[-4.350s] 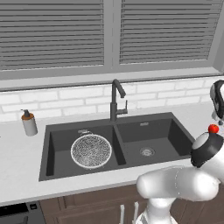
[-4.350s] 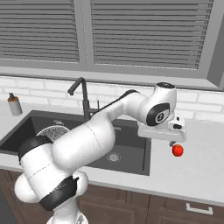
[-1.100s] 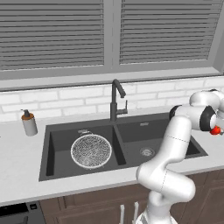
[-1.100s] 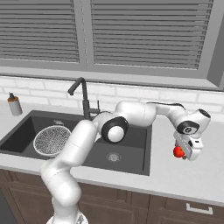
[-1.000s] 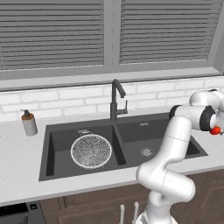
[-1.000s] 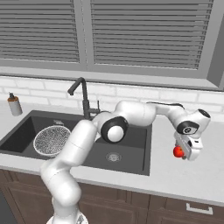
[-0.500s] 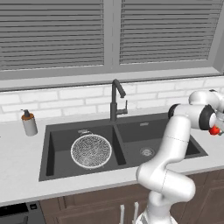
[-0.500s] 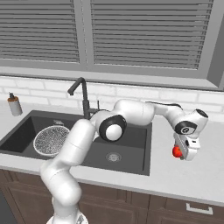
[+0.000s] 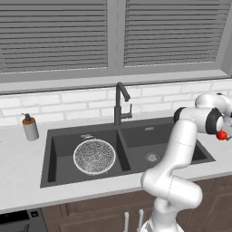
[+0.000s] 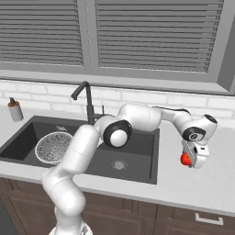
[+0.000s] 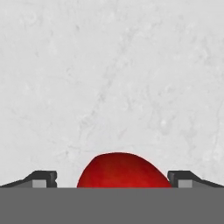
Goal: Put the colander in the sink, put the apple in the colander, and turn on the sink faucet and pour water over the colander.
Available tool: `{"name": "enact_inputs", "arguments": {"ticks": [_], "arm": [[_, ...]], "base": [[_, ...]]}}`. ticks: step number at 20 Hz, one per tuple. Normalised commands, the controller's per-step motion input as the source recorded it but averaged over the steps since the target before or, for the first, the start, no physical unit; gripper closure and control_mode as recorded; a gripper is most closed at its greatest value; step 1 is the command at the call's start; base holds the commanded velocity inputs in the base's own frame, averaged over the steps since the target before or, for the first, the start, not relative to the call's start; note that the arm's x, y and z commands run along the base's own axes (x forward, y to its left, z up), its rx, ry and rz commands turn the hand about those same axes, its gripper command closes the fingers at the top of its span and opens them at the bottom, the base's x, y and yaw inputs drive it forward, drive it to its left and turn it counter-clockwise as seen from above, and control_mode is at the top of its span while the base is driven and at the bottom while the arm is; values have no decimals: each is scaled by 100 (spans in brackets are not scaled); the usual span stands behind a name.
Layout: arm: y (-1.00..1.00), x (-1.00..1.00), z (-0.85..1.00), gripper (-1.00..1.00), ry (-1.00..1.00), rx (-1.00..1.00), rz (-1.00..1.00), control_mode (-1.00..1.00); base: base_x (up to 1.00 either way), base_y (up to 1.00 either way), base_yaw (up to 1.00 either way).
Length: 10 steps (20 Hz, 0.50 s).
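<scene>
We are reaching over the counter's (image 10: 215,183) right end, gripper (image 10: 189,159) straddling the apple (image 11: 124,170) — fingertips apart, nothing grasped; we are centring both before squeezing gently.

— Where's your colander (image 9: 94,156)?
— In the sink's (image 9: 54,140) left basin, upright, left of the sink faucet (image 9: 119,103).
— And your apple (image 10: 185,159)?
— Red, glossy, over the counter right of the sink.

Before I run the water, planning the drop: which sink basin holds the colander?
The left basin, the one nearer the soap dispenser, holds the colander. The right basin shows just its drain.
</scene>
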Motion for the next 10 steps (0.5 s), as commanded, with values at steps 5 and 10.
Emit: {"name": "enact_inputs", "arguments": {"ticks": [5, 10], "arm": [[28, -4, -41, 100, 0, 0, 0, -100], [23, 0, -28, 100, 1, 0, 0, -100]], "base": [[0, 0, 0], [0, 0, 0]]}}
